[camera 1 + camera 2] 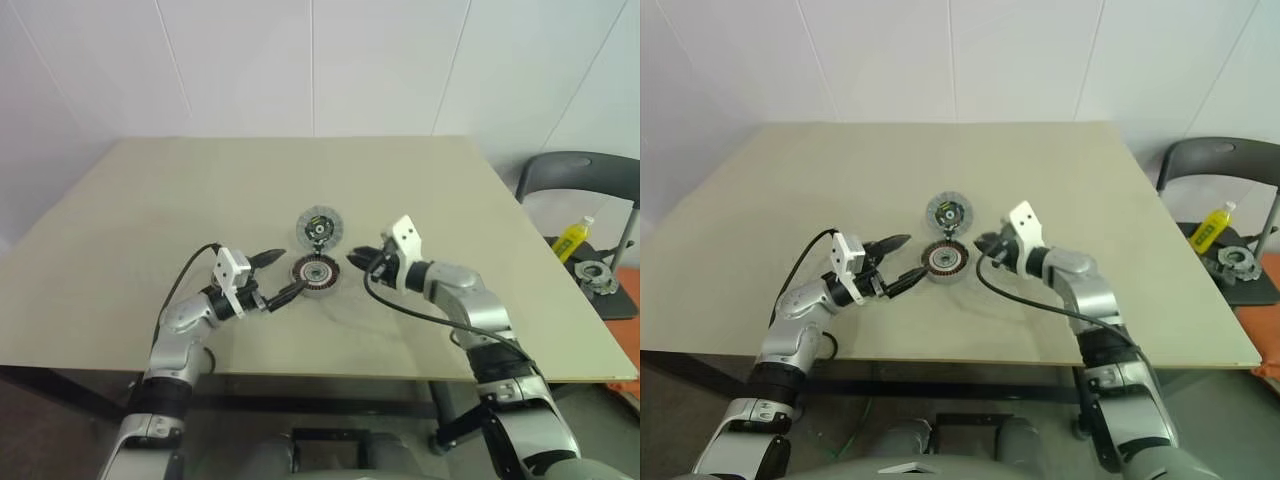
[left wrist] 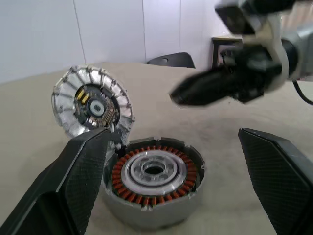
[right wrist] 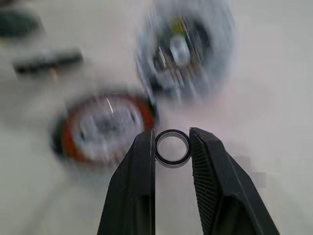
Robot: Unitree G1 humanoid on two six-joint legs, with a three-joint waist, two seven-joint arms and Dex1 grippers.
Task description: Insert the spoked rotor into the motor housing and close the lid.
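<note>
Wide pale bench [image 1: 300, 200] across mid-frame. At right edge, dark chair [image 1: 585, 175] carrying a yellow bottle [image 1: 572, 238]. Near centre, motor housing [image 1: 314, 273] flat, open face up, copper ring around pale hub. Just above it, touching, lid [image 1: 320, 229] tilted, leaning on the housing rim, inner face toward camera. Left claw [image 1: 278, 275] spread wide, empty, straddling the housing's left side. Right claw [image 3: 172, 142] pinched on small black ring [image 3: 172, 148], right of housing, held edgewise between fingers; spokes hard to make out.

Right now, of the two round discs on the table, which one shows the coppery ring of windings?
The motor housing, the disc nearer the robot. Its grey rim encloses coppery-red windings, while the lid lying beyond it is silver-grey with a toothed rim.
</note>
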